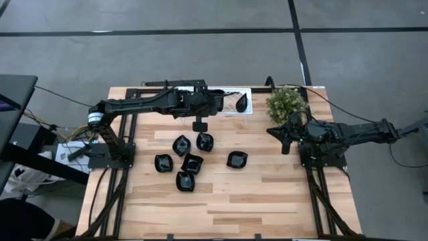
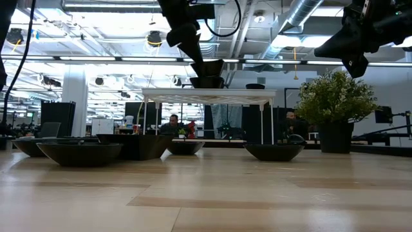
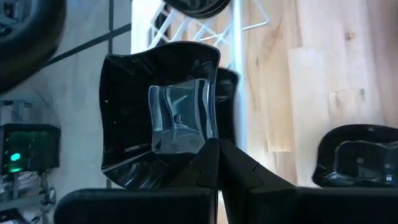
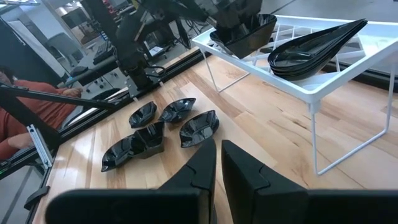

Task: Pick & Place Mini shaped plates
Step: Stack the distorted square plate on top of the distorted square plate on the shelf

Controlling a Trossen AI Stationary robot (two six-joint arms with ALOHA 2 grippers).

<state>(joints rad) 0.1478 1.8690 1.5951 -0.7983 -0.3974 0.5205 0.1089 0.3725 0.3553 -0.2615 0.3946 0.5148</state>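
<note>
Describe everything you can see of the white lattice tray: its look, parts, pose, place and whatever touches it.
The white lattice tray is a raised rack of thin white bars on slim legs, standing level at the table's far edge beside the green plant. A leaf-shaped plate lies on it. The left gripper holds a squarish plate at its top; contact cannot be told.

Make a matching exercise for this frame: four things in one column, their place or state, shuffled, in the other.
Things:
1. left end effector
2. right end effector
3. leaf-shaped plate
4. green plant

Places or states:
A. lying on the white lattice tray
B. standing at the table's far edge, right of the tray
C. shut on a squarish plate over the tray
D. empty, raised near the plant

Pairs: 1-C, 2-D, 3-A, 4-B
</note>
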